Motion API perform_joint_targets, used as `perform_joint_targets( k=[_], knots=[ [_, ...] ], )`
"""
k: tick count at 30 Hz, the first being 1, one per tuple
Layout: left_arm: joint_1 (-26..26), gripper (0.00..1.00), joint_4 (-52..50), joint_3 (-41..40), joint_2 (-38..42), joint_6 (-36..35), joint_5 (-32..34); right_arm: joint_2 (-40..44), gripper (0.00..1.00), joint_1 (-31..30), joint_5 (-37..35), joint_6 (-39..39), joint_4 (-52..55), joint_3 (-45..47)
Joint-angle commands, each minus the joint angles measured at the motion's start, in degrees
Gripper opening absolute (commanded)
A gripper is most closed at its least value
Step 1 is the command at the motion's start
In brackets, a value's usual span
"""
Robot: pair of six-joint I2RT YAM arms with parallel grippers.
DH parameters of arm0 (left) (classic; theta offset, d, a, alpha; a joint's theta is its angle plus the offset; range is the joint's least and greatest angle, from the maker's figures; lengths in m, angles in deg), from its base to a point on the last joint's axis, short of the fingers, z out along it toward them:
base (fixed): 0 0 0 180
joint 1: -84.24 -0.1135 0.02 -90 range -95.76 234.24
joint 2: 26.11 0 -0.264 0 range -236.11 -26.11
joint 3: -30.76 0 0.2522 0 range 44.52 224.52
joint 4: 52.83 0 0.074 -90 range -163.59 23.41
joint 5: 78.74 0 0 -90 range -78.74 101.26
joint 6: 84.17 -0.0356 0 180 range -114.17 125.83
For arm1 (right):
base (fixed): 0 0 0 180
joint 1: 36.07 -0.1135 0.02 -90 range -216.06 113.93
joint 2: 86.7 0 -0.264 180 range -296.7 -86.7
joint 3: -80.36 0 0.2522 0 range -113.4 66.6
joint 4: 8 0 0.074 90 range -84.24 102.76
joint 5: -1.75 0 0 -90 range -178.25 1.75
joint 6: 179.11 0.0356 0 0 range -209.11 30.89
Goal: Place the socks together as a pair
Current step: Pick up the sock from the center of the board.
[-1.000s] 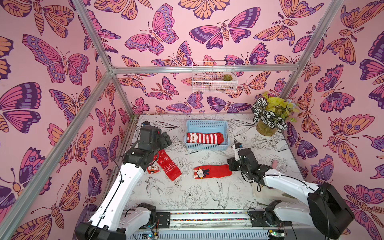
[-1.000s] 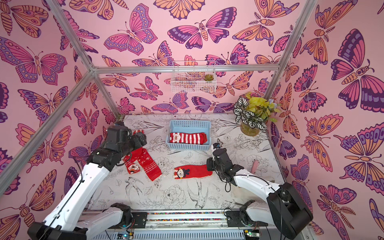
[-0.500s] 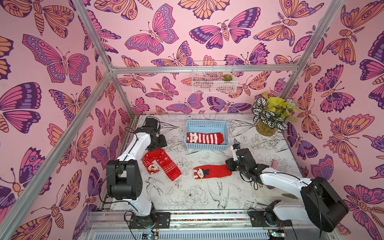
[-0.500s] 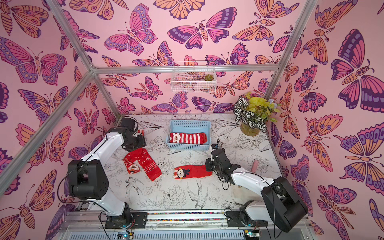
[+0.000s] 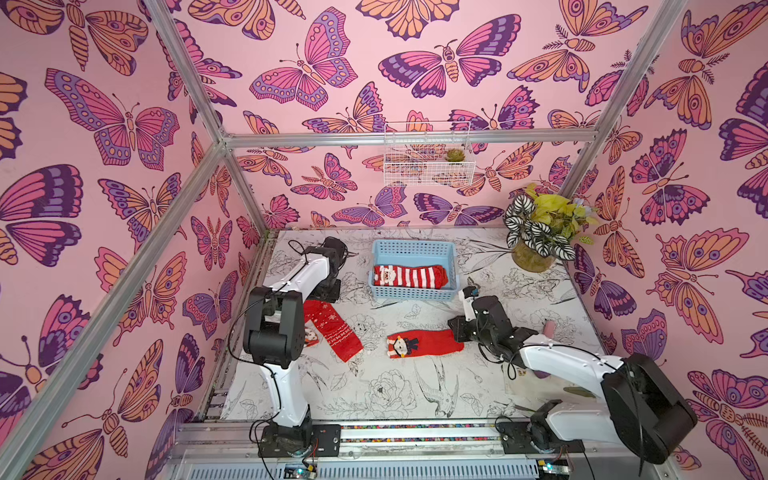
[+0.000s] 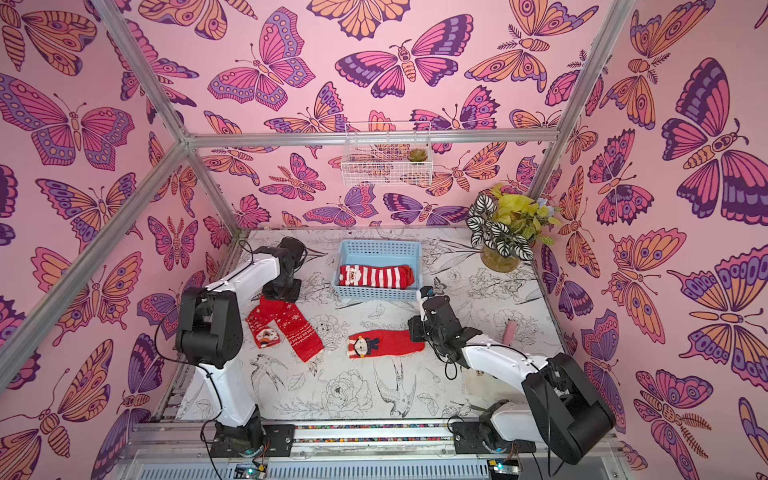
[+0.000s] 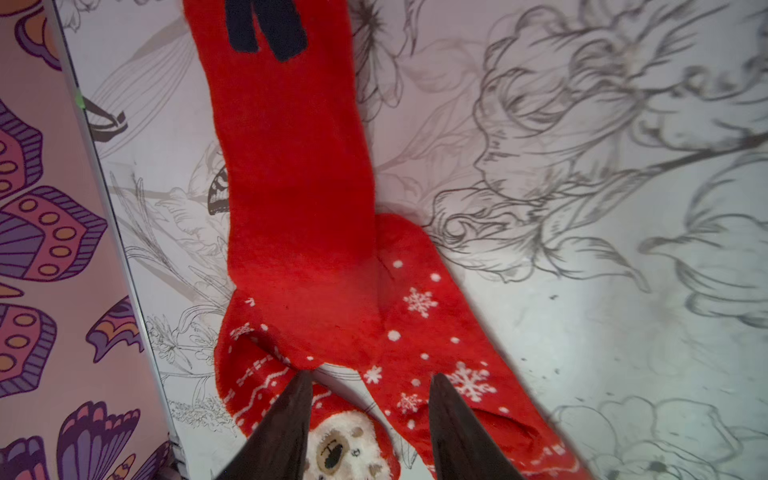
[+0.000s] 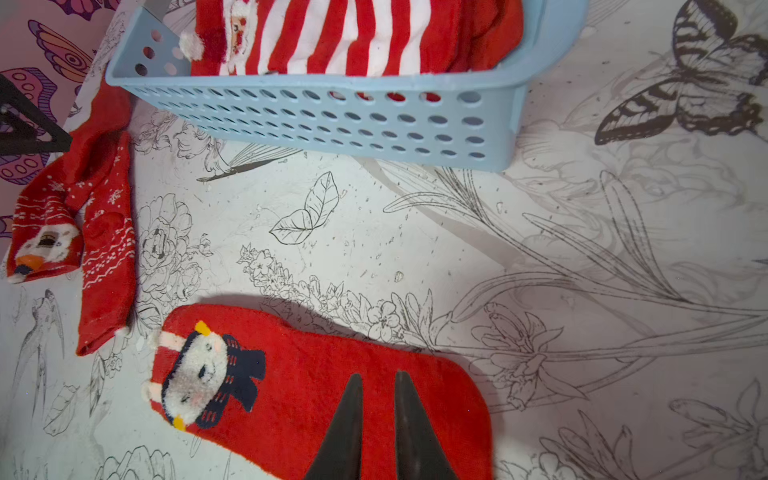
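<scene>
Snowflake socks [image 7: 436, 332] lie under the parted left gripper [image 7: 370, 376], a red bear-face sock [image 8: 299, 365] under the near-closed right gripper [image 8: 376, 374].

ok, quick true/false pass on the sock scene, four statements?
1. The blue basket holds a red-white striped sock. True.
2. The red bear-face sock lies in that basket too. False: it lies on the table, in front of the basket.
3. The left gripper is open above the snowflake socks. True.
4. The potted plant stands by the front rail. False: it stands in the far corner, on the robot's right.
</scene>
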Motion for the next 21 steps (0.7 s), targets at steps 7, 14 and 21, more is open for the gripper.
perform_joint_targets(
  k=[7,14,21],
  knots=[
    [-0.6,0.42,-3.2,1.9,-5.2,-0.2,3.8,-2.7,0.18,-0.3,0.6,-0.5,0.1,-1.9],
    [-0.7,0.47,-3.7,2.5,-5.6,0.7,1.5,-3.3,0.18,-0.3,1.0,-0.2,0.1,-2.2],
    [-1.7,0.34,-3.5,2.9,-6.1,1.2,4.5,-2.9,0.18,-0.3,1.7,-0.1,-0.3,-1.9]
  ],
)
